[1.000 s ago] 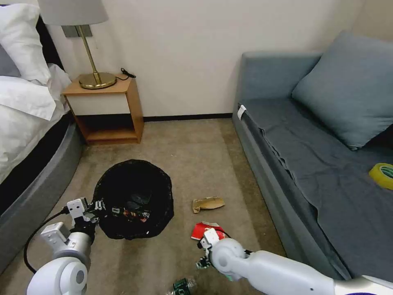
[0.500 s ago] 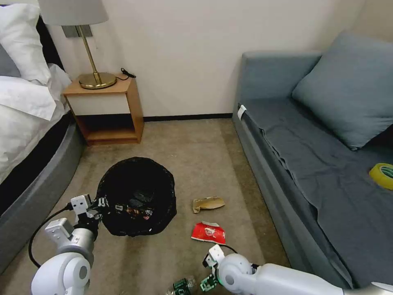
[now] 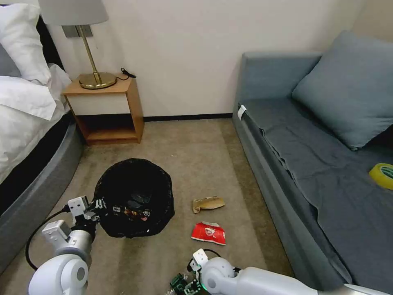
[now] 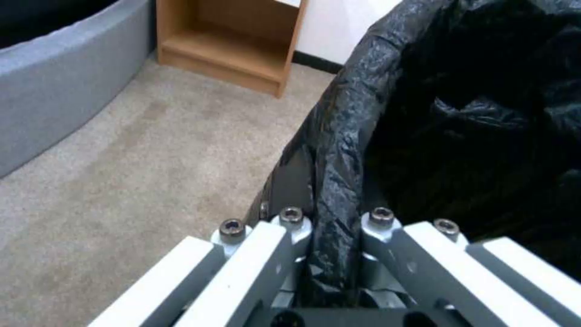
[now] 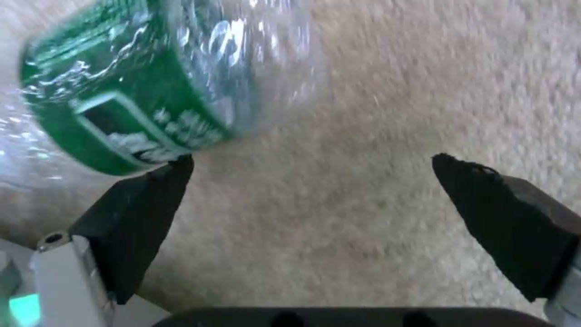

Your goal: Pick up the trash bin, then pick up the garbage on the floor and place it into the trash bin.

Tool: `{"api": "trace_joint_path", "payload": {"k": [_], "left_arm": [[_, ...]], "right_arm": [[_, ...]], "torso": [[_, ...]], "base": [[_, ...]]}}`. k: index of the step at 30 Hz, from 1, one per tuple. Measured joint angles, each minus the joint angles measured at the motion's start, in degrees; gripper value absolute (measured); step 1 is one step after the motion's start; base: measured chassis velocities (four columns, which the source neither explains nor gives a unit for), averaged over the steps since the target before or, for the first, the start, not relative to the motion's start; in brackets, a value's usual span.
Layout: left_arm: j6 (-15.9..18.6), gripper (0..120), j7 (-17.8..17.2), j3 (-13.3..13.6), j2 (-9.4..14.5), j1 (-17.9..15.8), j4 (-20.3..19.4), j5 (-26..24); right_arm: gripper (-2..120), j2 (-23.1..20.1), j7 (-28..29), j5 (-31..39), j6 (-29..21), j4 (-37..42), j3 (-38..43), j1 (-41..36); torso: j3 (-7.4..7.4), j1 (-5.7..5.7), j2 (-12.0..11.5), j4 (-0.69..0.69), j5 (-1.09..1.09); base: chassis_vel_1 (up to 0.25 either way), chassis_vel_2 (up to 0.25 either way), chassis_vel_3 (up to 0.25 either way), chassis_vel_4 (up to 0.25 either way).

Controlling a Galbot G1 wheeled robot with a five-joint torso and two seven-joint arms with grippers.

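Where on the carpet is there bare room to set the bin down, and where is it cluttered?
Bare carpet lies between nightstand, sofa and trash bin. Crowded: right of the bin, tan paper scrap, red-and-white wrapper, and bottle by the right gripper.

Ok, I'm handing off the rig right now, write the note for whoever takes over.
Left claw: shut on the trash bin rim, gripping the black liner.
Right claw: open, low over the carpet, the clear bottle beside one finger, not yet gripped.
On the floor: bottle, red-and-white wrapper, tan paper scrap.
Done: bin is gripped; some litter lies inside it.
Left: grasp the bottle, then wrapper and scrap, and drop each in the bin.
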Motion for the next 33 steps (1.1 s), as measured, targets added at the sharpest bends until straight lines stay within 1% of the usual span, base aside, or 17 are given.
{"api": "trace_joint_path", "payload": {"k": [6, 11, 17, 23, 33], "left_arm": [[-0.1, 4, 0.0, 0.0, -0.1, -0.1, 0.0, 0.0], [-0.2, 4, 0.0, 0.0, -0.1, 0.0, 0.0, 0.0], [-0.3, 4, 0.0, -0.3, -0.1, 0.0, 0.1, 0.0], [-0.3, 4, 0.0, -0.3, -0.1, -0.1, 0.0, 0.0], [-0.8, 4, 0.1, -0.7, -0.1, 0.3, 0.4, 0.0]], "right_arm": [[100, 1.5, 0.0, -0.2, 0.3, 0.2, 1.0, 0.5], [100, 1.9, 0.1, -0.3, 0.5, 0.4, 1.2, 0.8], [100, 1.3, 1.0, 0.5, 0.5, 4.3, 0.9, 1.5], [100, 2.2, 2.2, 1.7, 0.4, 6.7, 0.3, 2.4], [100, 4.3, 1.6, 0.1, 0.3, 3.8, -1.1, 1.8]], "torso": [[0.0, 0.0, 0.0, 0.0, 0.0], [0.0, 0.0, 0.0, 0.0, 0.0], [0.0, 0.0, 0.0, 0.0, 0.0], [0.0, 0.0, 0.0, 0.0, 0.0], [0.0, 0.0, 0.0, 0.0, 0.0]], "base": [[0.0, 0.0, 0.0, 0.0], [0.0, 0.0, 0.0, 0.0], [0.0, 0.0, 0.0, 0.0], [0.0, 0.0, 0.0, 0.0], [0.0, 0.0, 0.0, 0.0]]}}
